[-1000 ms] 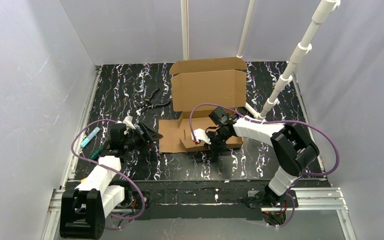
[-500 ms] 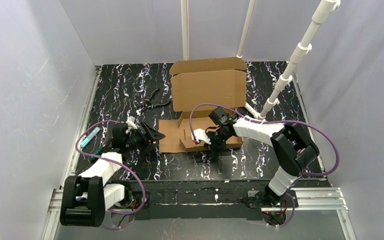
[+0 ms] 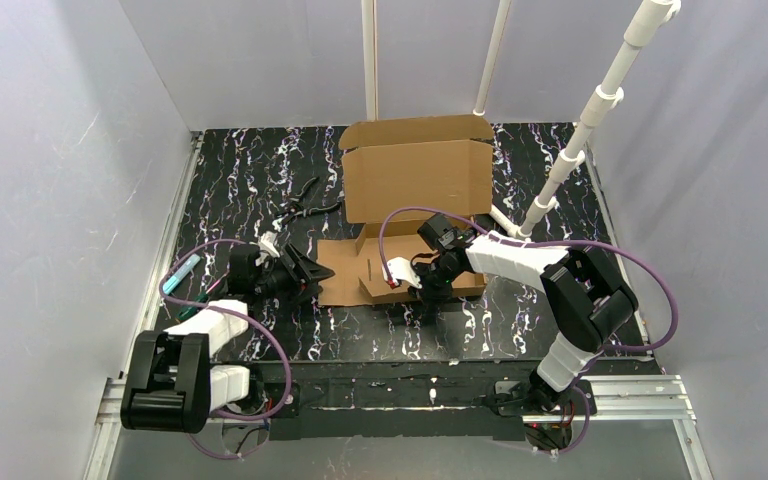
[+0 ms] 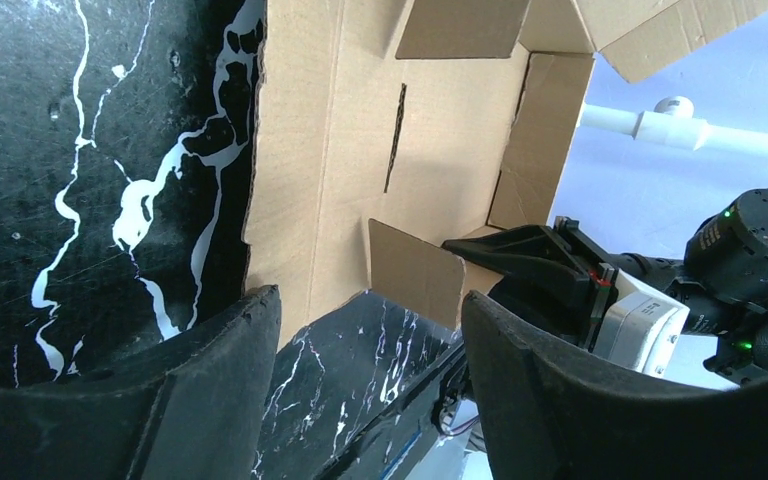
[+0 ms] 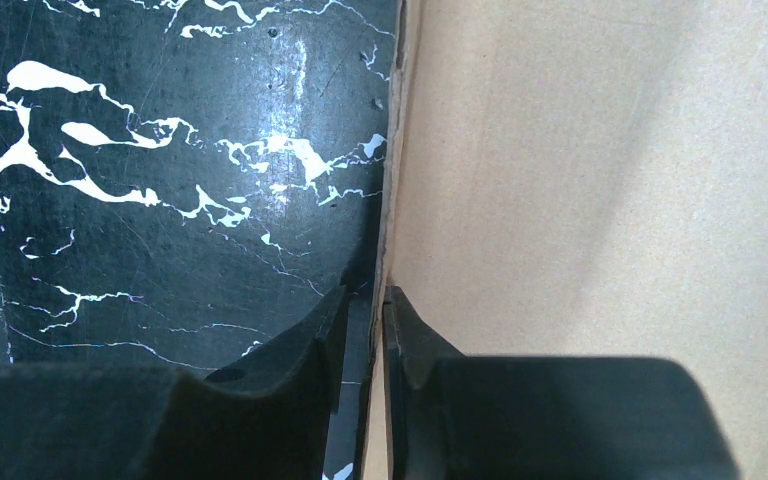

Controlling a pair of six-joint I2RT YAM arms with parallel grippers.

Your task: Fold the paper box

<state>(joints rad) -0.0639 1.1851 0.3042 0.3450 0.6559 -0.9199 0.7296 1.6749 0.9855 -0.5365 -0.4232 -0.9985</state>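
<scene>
The left end effector (image 3: 298,272) sits low over the table (image 3: 240,180), just beside the left edge of the paper box (image 3: 415,185). Its fingers (image 4: 210,380) stand apart with nothing gripped. In the left wrist view, the near left corner of the flat cardboard panel lines up with the gap between them. The right end effector (image 3: 432,288) is at the near edge of the box, right of centre, and its jaws are clamped on a thin cardboard edge (in the right wrist view the edge runs straight between the two fingers (image 5: 300,350), with table on one side and plain cardboard on the other). The paper box lies at the middle of the table, toward the far side. It has a flat slotted panel nearest the arms, with a small flap standing up from it. The hinged lid stands upright at the far end with its side flaps open. A teal marker (image 3: 180,272) lies near the left table edge. Black-handled pliers (image 3: 305,208) lie left of the lid, apart from the box. A white pipe stand (image 3: 580,130) rises at the far right.
</scene>
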